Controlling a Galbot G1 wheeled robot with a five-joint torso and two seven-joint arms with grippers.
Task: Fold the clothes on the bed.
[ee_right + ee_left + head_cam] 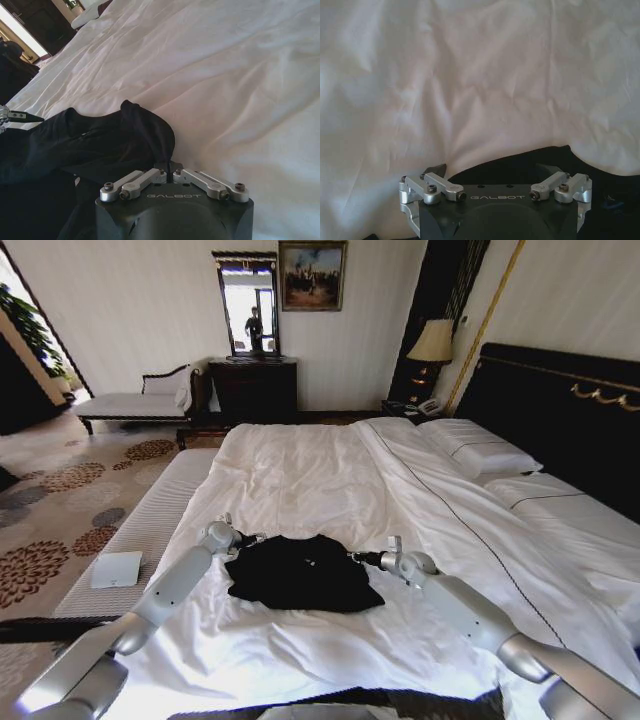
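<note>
Pinching the black T-shirt (300,573) on the bed (300,480), the right gripper (168,166) seems clamped; left gripper (492,172) spread wide at its opposite edge.

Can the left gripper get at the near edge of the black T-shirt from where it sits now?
Probably yes. The left gripper sits open at the black T-shirt, and nothing lies between them on the white duvet.

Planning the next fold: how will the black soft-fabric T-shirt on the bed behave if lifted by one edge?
The black soft-fabric T-shirt looks floppy: it lies bunched and rumpled, so it would likely drape and sag. Its raised fold beside the right gripper suggests light, thin cloth. Pushed, it would probably wrinkle over the creased white duvet.
</note>
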